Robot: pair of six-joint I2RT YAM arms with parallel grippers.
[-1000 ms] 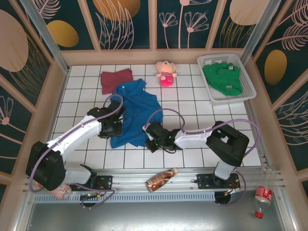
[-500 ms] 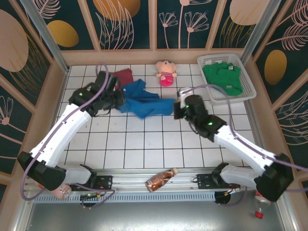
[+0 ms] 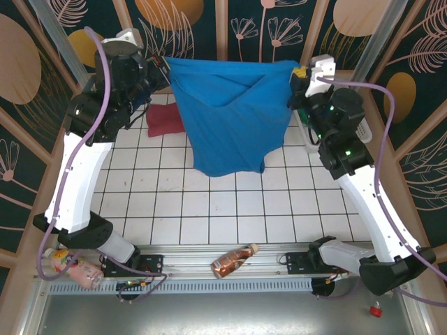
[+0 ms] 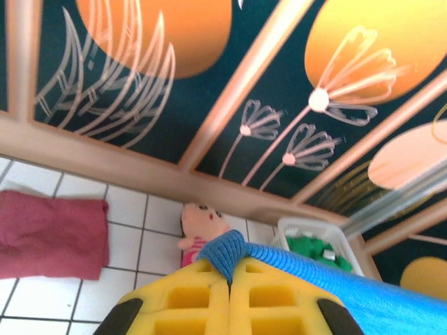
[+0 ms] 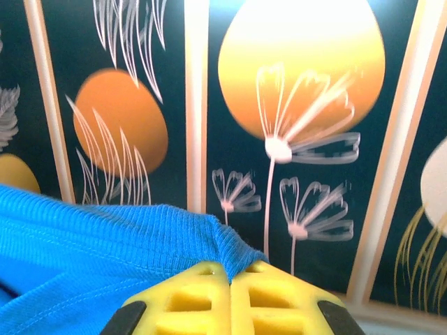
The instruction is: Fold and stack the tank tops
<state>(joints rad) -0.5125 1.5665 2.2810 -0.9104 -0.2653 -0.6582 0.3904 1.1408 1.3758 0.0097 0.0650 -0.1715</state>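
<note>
Above the tabletop (image 3: 209,209), left pincer (image 3: 159,70) and right pincer (image 3: 300,72) are each clamping an upper corner of the bright blue tank top (image 3: 230,118), holding it spread and hanging. Maroon tank top (image 3: 164,120) is lying as a flat rectangle back-left, possibly folded, cannot tell. Green tank top (image 4: 318,250) is sitting crumpled in the white basket (image 4: 297,229). Judging: blue and green folds and stacking are remaining

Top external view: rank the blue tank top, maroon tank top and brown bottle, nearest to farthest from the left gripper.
1. blue tank top, pinched in the left gripper.
2. maroon tank top, below it, back left.
3. brown bottle, at the near edge.
</note>
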